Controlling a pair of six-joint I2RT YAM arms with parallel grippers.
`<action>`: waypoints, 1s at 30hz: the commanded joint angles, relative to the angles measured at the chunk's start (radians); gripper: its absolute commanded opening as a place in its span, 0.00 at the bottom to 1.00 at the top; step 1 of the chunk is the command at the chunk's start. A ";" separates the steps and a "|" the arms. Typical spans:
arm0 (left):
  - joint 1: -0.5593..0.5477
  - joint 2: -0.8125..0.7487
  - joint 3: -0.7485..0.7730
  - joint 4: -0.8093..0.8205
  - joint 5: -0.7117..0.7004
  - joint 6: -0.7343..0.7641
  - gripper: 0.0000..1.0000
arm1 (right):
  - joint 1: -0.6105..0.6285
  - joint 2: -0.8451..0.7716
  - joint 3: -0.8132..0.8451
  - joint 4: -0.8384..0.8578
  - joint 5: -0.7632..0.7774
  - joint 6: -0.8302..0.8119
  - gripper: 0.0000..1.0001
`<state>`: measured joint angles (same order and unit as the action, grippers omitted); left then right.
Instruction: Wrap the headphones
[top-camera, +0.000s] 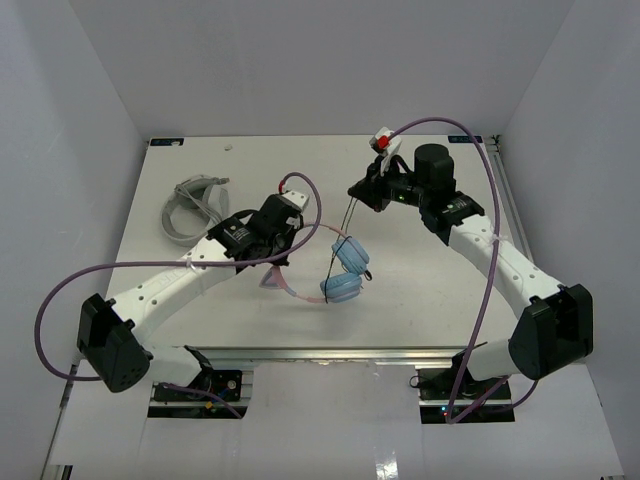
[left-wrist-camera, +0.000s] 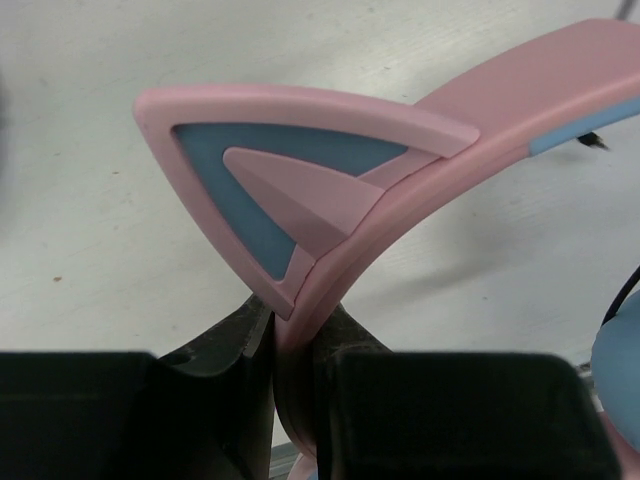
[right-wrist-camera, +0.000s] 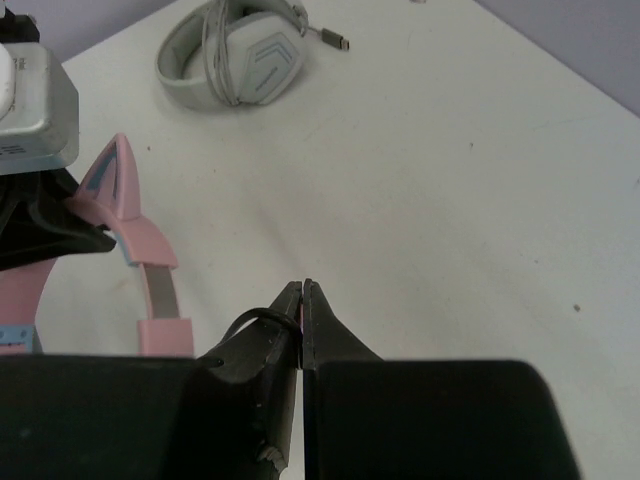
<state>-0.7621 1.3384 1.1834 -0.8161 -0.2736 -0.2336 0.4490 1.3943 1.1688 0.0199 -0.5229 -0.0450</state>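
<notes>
The headphones (top-camera: 345, 272) have light-blue earcups, a pink headband (left-wrist-camera: 440, 170) and a pointed cat ear (left-wrist-camera: 270, 170). My left gripper (top-camera: 278, 262) is shut on the headband just below the cat ear and holds it off the table; it also shows in the left wrist view (left-wrist-camera: 295, 340). The thin black cable (top-camera: 343, 225) runs from the earcups up to my right gripper (top-camera: 357, 191), which is shut on it. In the right wrist view the cable (right-wrist-camera: 255, 318) loops over the closed right gripper (right-wrist-camera: 303, 295), and the headband (right-wrist-camera: 140, 245) shows at the left.
A grey-white headset (top-camera: 192, 207) lies at the back left of the white table (top-camera: 440, 290); it also shows in the right wrist view (right-wrist-camera: 235, 60). Purple arm cables arc over both arms. White walls close in the table on three sides.
</notes>
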 joint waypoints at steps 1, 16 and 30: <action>-0.022 0.054 0.074 -0.139 -0.238 -0.013 0.00 | -0.016 -0.012 0.131 -0.116 -0.002 -0.032 0.08; -0.016 0.303 0.350 -0.386 -0.635 -0.311 0.00 | 0.017 -0.031 0.040 0.023 -0.397 0.134 0.08; 0.024 0.268 0.400 -0.313 -0.600 -0.319 0.00 | 0.043 -0.053 -0.144 0.475 -0.604 0.359 0.10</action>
<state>-0.7657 1.6551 1.5457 -1.1666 -0.8491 -0.5280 0.4734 1.3975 1.0469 0.2533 -0.9968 0.2163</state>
